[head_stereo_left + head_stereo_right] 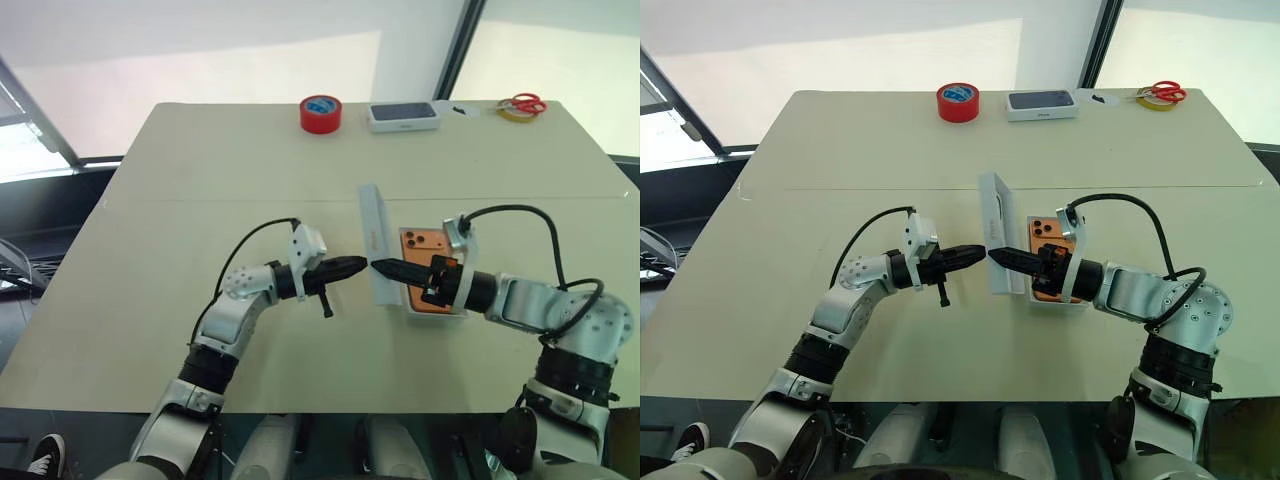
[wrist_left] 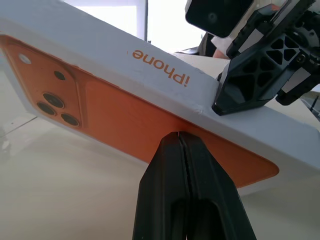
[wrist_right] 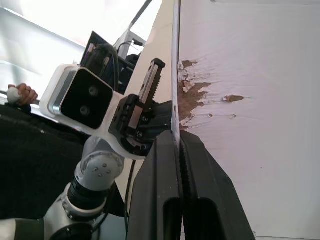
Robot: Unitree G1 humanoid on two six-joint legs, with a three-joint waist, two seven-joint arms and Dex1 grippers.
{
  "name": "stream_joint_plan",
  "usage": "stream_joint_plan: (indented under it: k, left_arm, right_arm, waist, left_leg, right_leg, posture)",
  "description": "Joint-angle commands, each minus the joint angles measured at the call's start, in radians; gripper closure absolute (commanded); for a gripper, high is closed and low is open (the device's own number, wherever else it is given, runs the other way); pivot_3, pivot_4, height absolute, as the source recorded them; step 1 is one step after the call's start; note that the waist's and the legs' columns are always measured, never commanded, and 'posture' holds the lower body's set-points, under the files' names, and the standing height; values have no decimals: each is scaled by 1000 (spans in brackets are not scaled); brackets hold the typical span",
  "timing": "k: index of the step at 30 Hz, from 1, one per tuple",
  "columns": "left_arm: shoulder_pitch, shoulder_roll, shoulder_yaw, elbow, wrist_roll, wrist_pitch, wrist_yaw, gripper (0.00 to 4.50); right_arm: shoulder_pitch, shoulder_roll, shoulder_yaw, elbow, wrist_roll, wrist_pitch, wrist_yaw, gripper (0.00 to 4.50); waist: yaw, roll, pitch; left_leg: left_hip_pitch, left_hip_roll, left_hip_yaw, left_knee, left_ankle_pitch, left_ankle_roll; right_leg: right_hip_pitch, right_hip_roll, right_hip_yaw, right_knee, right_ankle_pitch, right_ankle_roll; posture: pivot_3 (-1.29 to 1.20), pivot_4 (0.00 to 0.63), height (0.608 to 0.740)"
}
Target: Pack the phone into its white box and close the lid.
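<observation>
Right gripper point(image 1: 385, 268): fingers pressed together, and the right wrist view shows them pinching the thin wall of the lid point(image 1: 378, 245) edge-on. The lid stands on its long edge, tilted, printed orange face toward the left arm, plain torn inside toward the right. Its long axis runs away from the robot, roughly parallel to the box.

Left gripper point(image 1: 362, 266): fingers closed on nothing, tips pointing across at the lid's printed face. In the left wrist view they sit near its upper edge; contact or a hair short, cannot tell. The two grippers meet nearly tip to tip with the lid wall between them.

Just beyond the lid, on the right arm's side, the white box point(image 1: 412, 308) lies flat on the table point(image 1: 200, 180) with the phone point(image 1: 420, 245) already in it, orange back up, camera block at the far end. The right forearm crosses over its near half.

Arms: both forearms about level, reaching inward toward each other across the table's near middle.

Judgement: the lid must swing down and to the right over the box; the right arm holds it, the left can steady or push.
</observation>
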Motion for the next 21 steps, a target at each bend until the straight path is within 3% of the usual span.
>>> stream_joint_plan:
  k: [1, 7, 12, 18, 21]
  left_arm:
    - [-13, 7, 33, -59, -37, 2, -6, 4473]
    - [4, 36, 51, -120, -76, 44, -19, 4473]
    - [8, 25, 41, -110, -71, 47, -8, 4473]
    - [9, -14, -4, -74, -40, 32, -4, 4473]
    - [1, -39, -26, -46, -31, 25, -12, 4500]
  right_arm:
    - [8, -83, 48, 45, 188, -52, -83, 4500]
    - [115, -245, 228, 12, 506, -258, -222, 4500]
    - [155, -319, 332, 29, 498, -323, -254, 4500]
    - [106, -340, 357, 101, 452, -397, -234, 4500]
    - [99, -359, 362, 119, 455, -393, -215, 3623]
  waist:
    - [-3, 0, 0]
    - [-4, 0, 0]
    - [-2, 0, 0]
    - [2, 0, 0]
    - [5, 0, 0]
  left_leg:
    - [0, 0, 0, 0, 0, 0]
    - [0, 1, 0, 1, 0, 1]
    - [-1, 1, 0, 5, -1, 3]
    - [-1, 0, -1, 11, -5, 8]
    - [-1, 0, -1, 12, -5, 9]
  right_leg:
    - [0, 0, 0, 0, 0, 0]
    - [1, 0, 0, -1, 0, 0]
    - [3, 0, -1, -1, -1, -2]
    - [4, 0, -2, -5, -2, -4]
    - [5, -1, -2, -6, -2, -4]
  posture:
    - [0, 150, 740]
    - [0, 150, 740]
    - [0, 150, 740]
    - [0, 150, 740]
    - [0, 150, 740]
